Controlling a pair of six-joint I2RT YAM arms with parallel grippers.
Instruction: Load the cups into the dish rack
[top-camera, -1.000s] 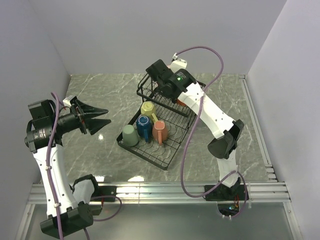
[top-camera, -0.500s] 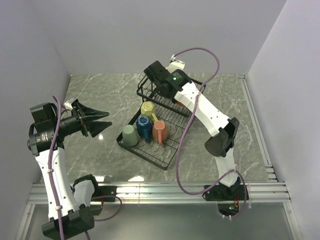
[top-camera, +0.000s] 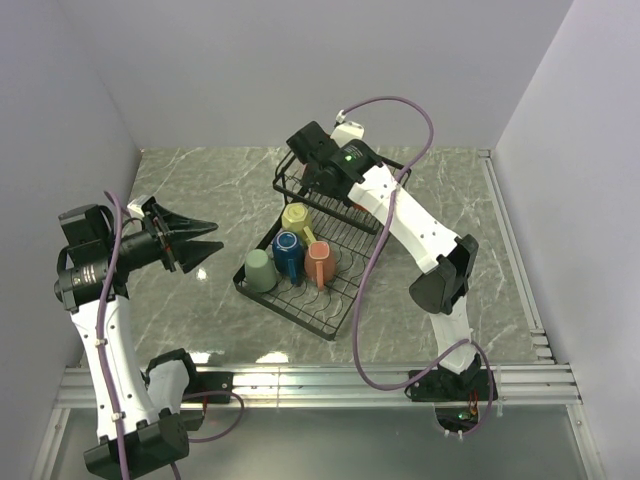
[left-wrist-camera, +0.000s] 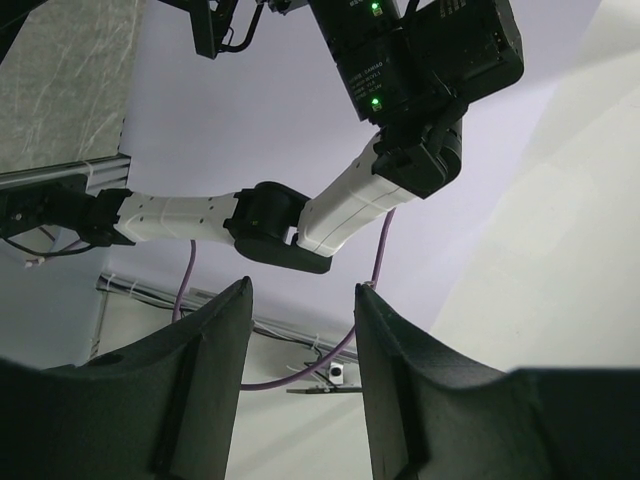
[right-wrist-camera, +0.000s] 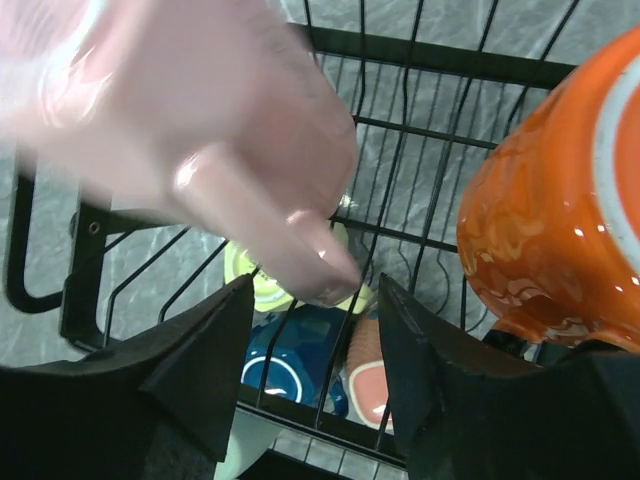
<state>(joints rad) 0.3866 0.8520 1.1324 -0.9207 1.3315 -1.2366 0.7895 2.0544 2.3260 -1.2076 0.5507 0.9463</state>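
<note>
Four cups (top-camera: 288, 250) in dish rack (top-camera: 322, 312) tray; orange cup (right-wrist-camera: 550, 200) and blurred pink cup (right-wrist-camera: 180, 100) at its basket. Right gripper (right-wrist-camera: 315, 288) fingers parted, pink handle loose between. Left gripper (left-wrist-camera: 302, 292) spread, empty. Looks nearly done.

The grey-green marble tabletop (top-camera: 215, 180) is carrying one big black wire dish rack (top-camera: 328, 303), which is sitting flat near its middle.

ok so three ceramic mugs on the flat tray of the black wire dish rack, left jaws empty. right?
Four, not three: the top external view shows a pale green ceramic mug, a blue mug, a yellow-green mug and a salmon mug on the flat tray of the black wire dish rack. The left jaws are empty.
</note>
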